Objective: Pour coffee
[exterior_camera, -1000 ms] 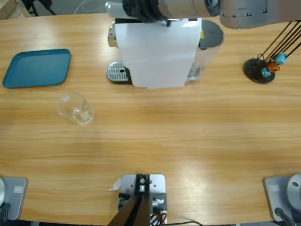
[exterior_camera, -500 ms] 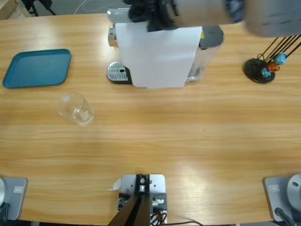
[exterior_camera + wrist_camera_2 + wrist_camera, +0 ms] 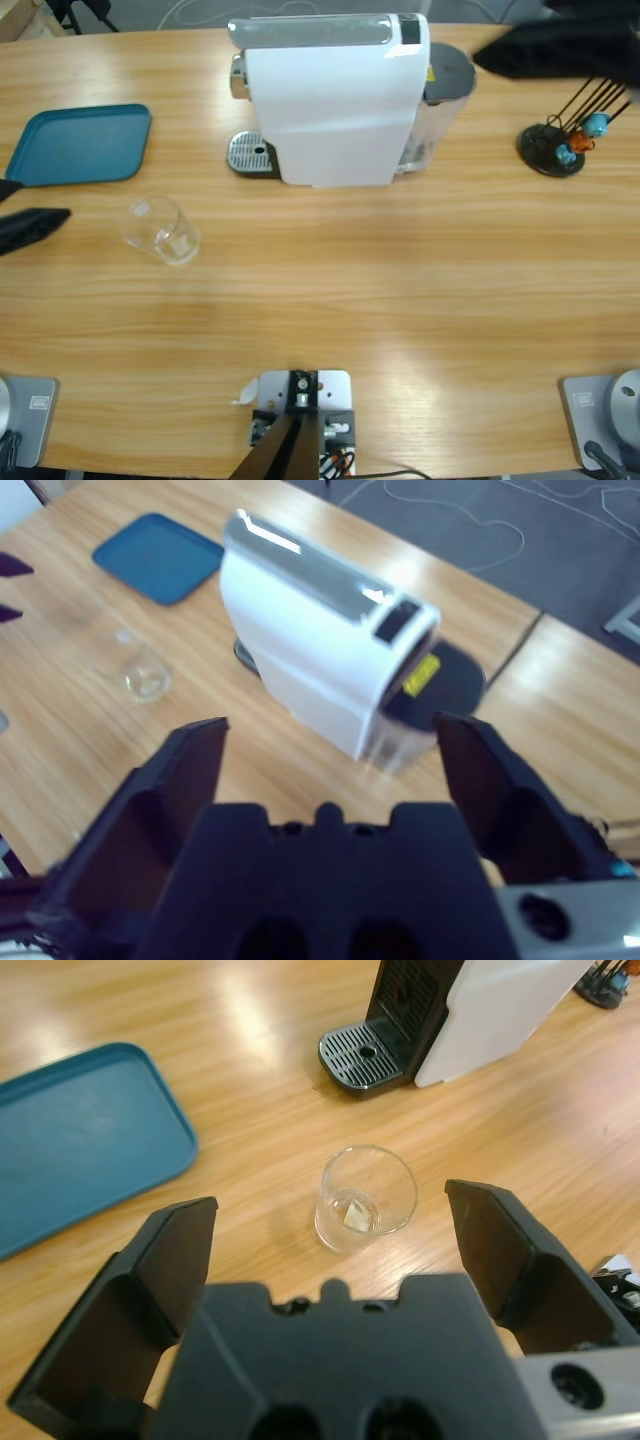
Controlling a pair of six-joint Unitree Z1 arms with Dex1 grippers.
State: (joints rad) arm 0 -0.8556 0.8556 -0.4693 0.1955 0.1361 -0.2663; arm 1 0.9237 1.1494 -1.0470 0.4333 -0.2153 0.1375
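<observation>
High view: the glass (image 3: 162, 231) stands upright on the desk (image 3: 380, 300), between the blue tray (image 3: 80, 145) and the coffee machine (image 3: 335, 100), apart from both. The left end effector (image 3: 30, 228) enters at the left edge.

Left wrist view: jaws spread wide, empty, glass (image 3: 364, 1198) centred ahead; no coffee visible inside. Best approach is level, closing low on the wall.

Right wrist view: the right end effector (image 3: 330, 770) hangs apart to the right of the machine (image 3: 320, 640), leaving bare desk around the drip grate.
</observation>
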